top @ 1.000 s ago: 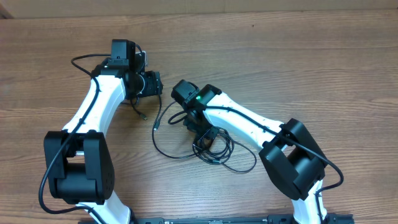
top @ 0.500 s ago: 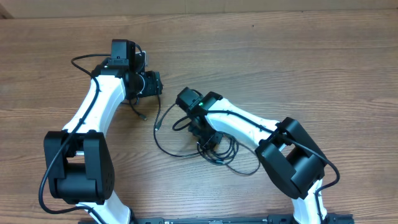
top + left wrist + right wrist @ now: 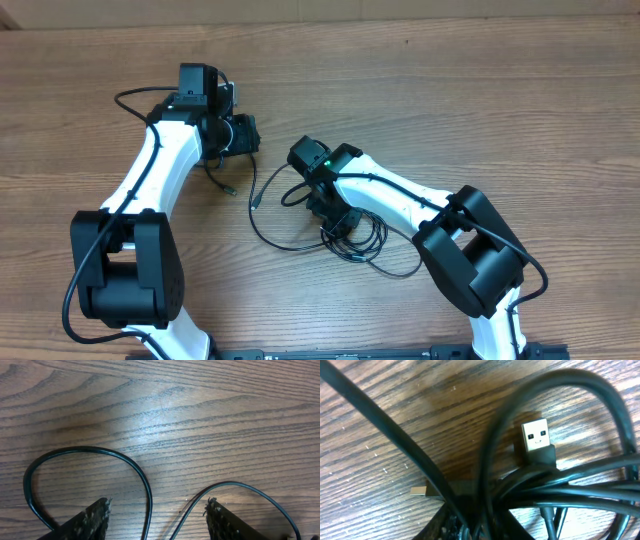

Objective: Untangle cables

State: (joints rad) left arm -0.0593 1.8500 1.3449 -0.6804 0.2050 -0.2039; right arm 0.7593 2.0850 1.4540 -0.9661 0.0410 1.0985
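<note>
Cables (image 3: 362,243) lie bunched on the wooden table (image 3: 500,100) under the right gripper (image 3: 338,220), jaws nearly shut and closing; a USB plug (image 3: 536,435) shows in the tangle. Left gripper (image 3: 157,505), jaws apart, straddles loose cable runs

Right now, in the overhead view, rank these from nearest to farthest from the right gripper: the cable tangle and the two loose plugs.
1. Cable tangle, directly under the right gripper.
2. Lower plug, to its left.
3. Upper plug, farther left, by the left arm.
</note>
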